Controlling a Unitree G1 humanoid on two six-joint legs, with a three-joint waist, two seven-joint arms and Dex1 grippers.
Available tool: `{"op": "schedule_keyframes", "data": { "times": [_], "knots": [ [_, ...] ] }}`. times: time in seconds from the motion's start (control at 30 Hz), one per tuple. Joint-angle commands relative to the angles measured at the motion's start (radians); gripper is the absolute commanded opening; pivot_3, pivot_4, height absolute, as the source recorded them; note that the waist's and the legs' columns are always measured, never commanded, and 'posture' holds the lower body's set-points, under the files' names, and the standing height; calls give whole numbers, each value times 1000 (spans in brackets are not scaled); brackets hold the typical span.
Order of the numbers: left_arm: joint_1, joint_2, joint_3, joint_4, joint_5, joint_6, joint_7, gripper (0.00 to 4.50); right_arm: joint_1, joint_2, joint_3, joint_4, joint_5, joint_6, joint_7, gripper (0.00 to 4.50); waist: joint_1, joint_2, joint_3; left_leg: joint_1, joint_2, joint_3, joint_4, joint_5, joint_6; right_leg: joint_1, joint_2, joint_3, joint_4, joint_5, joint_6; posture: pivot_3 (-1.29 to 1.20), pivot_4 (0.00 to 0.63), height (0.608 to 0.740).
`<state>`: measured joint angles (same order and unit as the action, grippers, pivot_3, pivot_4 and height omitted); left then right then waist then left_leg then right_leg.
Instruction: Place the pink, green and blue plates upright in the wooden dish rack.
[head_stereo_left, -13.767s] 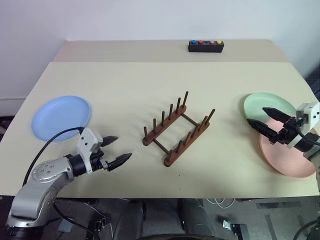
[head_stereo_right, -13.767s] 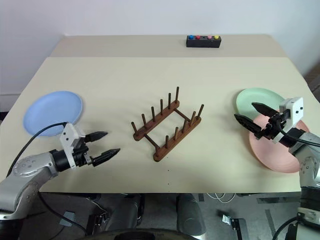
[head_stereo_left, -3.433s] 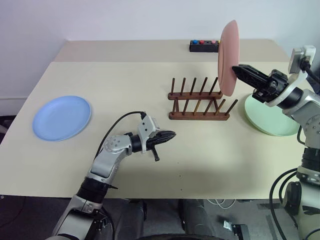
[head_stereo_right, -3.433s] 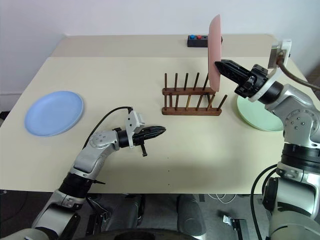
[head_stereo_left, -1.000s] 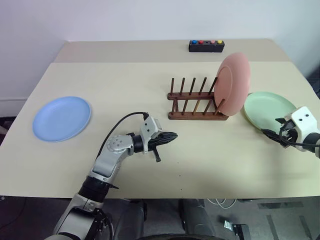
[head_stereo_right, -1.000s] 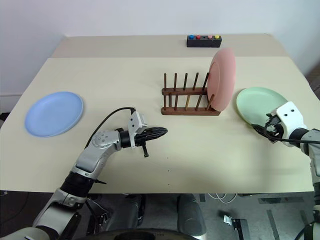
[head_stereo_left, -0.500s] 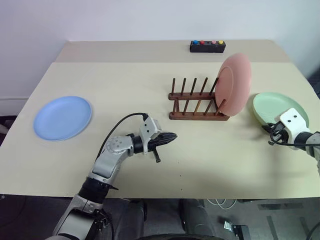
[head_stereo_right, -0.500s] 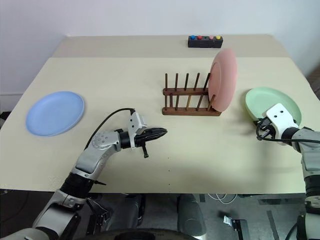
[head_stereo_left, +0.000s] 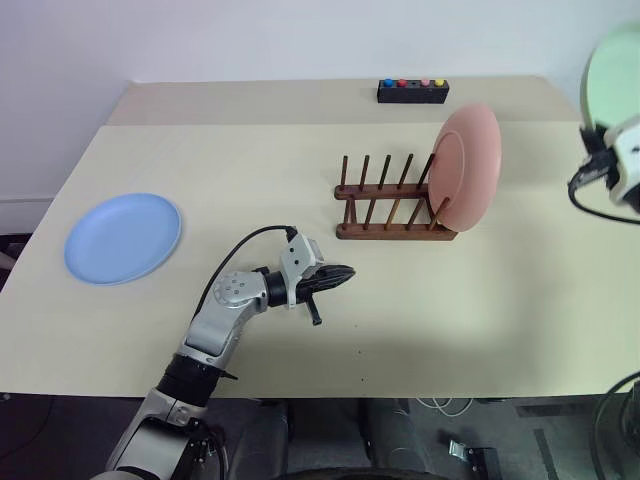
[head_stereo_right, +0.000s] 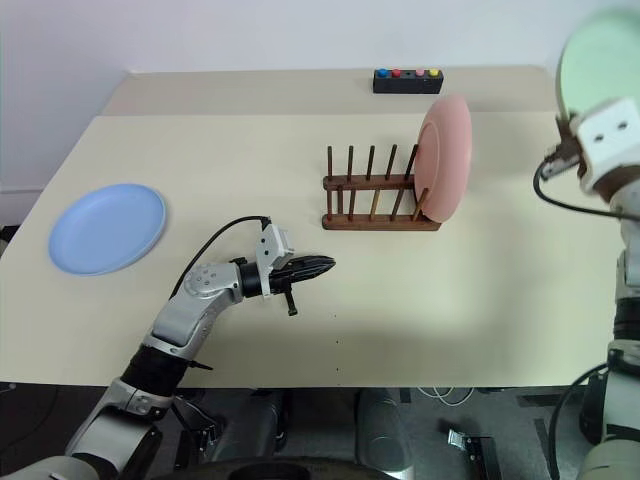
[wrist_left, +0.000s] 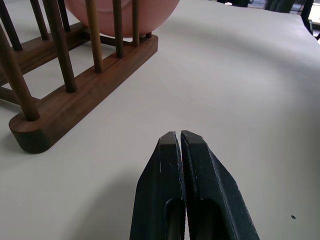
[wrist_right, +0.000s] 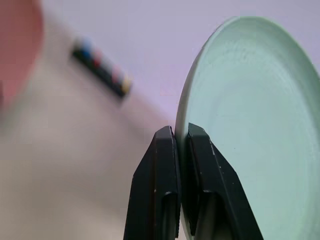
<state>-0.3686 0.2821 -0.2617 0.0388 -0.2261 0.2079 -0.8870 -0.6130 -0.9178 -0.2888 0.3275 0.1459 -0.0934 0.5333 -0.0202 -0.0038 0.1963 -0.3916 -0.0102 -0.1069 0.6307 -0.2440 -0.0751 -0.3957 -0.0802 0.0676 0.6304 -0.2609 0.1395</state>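
A: Item one, the wooden dish rack (head_stereo_left: 397, 200). We log it near the middle of the counter (head_stereo_left: 480, 310), its pegs upright.

B: Item two, the pink plate (head_stereo_left: 468, 166). We find it standing on edge in the rack's end slot, at the end away from the blue plate.

A: Item three, the blue plate (head_stereo_left: 122, 237). It lies flat on the counter, well apart from the rack, on the left-arm side.

B: Item four, the green plate (wrist_right: 250, 125). We note it lifted off the counter, beyond the rack's pink-plate end, held on edge by the right claw (wrist_right: 181, 137), whose two fingers are clamped on its rim.

A: Item five, the left claw (wrist_left: 180, 137). Its fingers are pressed together on nothing, low over the counter just in front of the rack.

B: Item six, a small black box (head_stereo_left: 412, 92) with coloured buttons, behind the rack at the counter's far edge.
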Motion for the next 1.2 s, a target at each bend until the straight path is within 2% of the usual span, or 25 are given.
{"op": "schedule_keyframes", "data": {
  "times": [0.03,0.27,0.4,0.53,0.7,1.2],
  "knots": [
    [-10,1,2,-24,1,-17,-3,96,-91,42,-53,-244,260,143,86,39,-2,0,0,0,0,0,0,0,0,0,0,0,0,0,0,0,150,734],
    [-3,2,3,-28,1,-19,2,96,-93,97,-71,-541,659,463,180,39,9,-1,0,-1,0,-2,1,0,0,1,0,-2,0,0,0,0,150,734],
    [2,3,2,-33,3,-19,7,96,-37,188,-70,-657,974,657,129,39,5,-1,0,-1,0,-2,1,0,0,1,0,-2,0,0,0,0,150,734],
    [3,3,3,-33,2,-20,7,96,20,255,-67,-687,1118,743,64,39,4,-1,0,-1,0,-3,1,0,0,0,0,-2,1,0,0,0,150,734],
    [13,15,21,-67,-33,-5,-15,96,97,324,-51,-611,1128,799,-36,39,6,-1,0,-1,0,-2,1,0,0,0,0,-2,0,0,0,0,150,734],
    [30,39,56,-129,-68,21,-9,96,93,374,-59,-541,1098,804,-85,39,3,-1,0,-1,0,-2,0,0,0,-1,1,-2,0,0,0,0,150,734]
  ]
}}
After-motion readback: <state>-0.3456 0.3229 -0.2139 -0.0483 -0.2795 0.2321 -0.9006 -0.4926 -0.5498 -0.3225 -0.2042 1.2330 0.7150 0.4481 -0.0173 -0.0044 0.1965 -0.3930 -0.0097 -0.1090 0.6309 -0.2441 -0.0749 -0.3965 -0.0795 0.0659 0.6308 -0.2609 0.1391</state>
